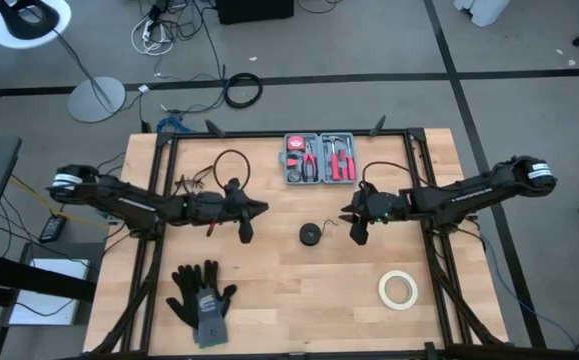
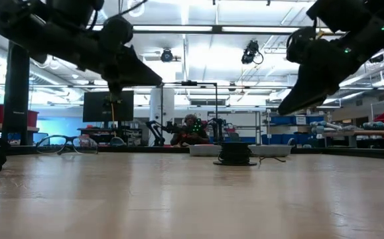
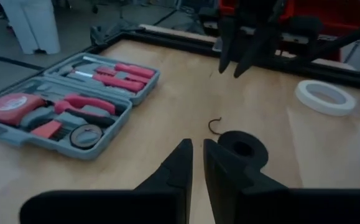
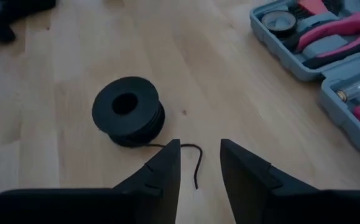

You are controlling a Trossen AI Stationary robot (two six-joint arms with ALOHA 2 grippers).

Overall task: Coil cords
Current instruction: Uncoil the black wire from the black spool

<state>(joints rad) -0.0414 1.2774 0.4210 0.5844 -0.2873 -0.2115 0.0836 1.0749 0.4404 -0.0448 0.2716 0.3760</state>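
On the wooden surface, I hold both arms over the middle, facing each other across the cord, which lies wound into a small black spool between them with a short loose tail toward the right arm. My right claw, fingers apart, hovers just beside the spool and is nearer; my left claw, fingers nearly together and empty, is farther off. Open board surrounds the spool; the tool case and tape roll lie well apart.
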